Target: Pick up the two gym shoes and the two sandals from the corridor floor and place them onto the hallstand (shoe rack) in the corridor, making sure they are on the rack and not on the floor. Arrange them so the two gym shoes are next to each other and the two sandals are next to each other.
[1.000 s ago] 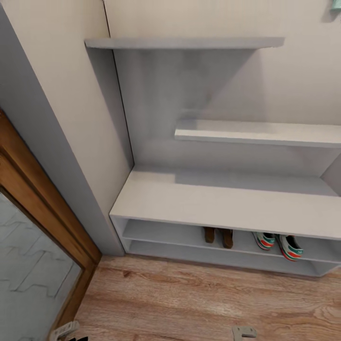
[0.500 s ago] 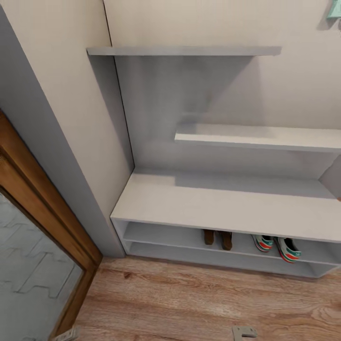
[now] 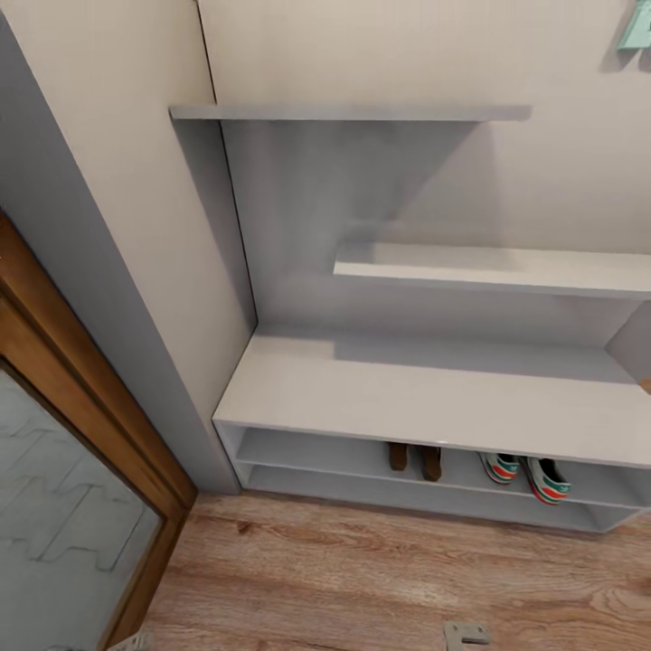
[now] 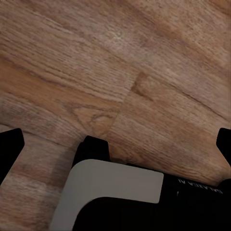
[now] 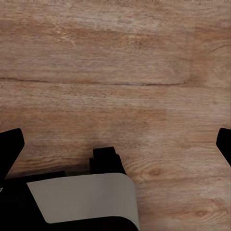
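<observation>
Both sandals (image 3: 416,458) and both sneakers (image 3: 526,474) sit paired on the rack's (image 3: 407,398) middle shelf, light and best gripped by stiff heel or sole, while the left tool (image 4: 115,139) and right tool (image 5: 115,139) hang wide over floor (image 3: 362,579).

Head view tilted slightly upward; left claw (image 4: 115,139) lower in frame.

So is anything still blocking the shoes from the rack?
Nothing visible does: both sandals and both gym shoes already sit side by side on the rack's middle shelf, off the floor.
</observation>
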You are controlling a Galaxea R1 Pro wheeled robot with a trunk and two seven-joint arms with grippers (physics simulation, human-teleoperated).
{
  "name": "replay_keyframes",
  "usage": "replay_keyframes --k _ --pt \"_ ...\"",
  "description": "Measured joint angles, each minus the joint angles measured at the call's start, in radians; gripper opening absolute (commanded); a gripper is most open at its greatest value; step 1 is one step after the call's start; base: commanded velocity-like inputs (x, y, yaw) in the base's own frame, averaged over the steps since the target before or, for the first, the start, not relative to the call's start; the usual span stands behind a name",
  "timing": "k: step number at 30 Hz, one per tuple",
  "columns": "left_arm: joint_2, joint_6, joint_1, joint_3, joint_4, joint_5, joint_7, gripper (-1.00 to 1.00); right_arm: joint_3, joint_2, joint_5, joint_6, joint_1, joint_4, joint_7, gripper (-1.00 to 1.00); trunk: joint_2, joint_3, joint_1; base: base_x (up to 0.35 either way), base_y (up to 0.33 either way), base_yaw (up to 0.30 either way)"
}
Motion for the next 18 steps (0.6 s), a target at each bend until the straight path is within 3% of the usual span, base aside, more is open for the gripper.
replay_keyframes --k 18 --pt "-0.001 0.000 0.000 0.000 0.013 -0.002 0.000 1.00 0.000 0.001 0.000 0.000 0.000 0.000 0.000 1.00 0.126 0.056 -0.069 0.000 0.000 0.000"
